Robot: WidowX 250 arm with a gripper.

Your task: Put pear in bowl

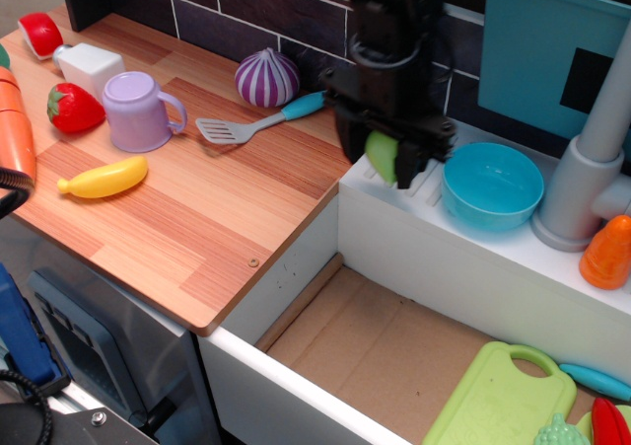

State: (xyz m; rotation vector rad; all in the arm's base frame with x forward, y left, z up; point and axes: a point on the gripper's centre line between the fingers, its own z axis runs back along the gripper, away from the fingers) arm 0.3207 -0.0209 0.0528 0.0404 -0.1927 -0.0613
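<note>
Pear (382,156) betw pincer (385,164) fingers — pinched, held over white ledge, just left of bowl (492,185).

Wooden counter (227,218), left of sink. On it: lilac mug (138,111), strawberry (73,108) just left of mug, banana (103,178) near front edge, spatula (251,125) flat, striped onion (266,77) at the back wall, white block (89,66), red-white piece (40,34) far corner. White ledge (493,243): blue bowl (492,185), grey faucet base (582,193).
</note>
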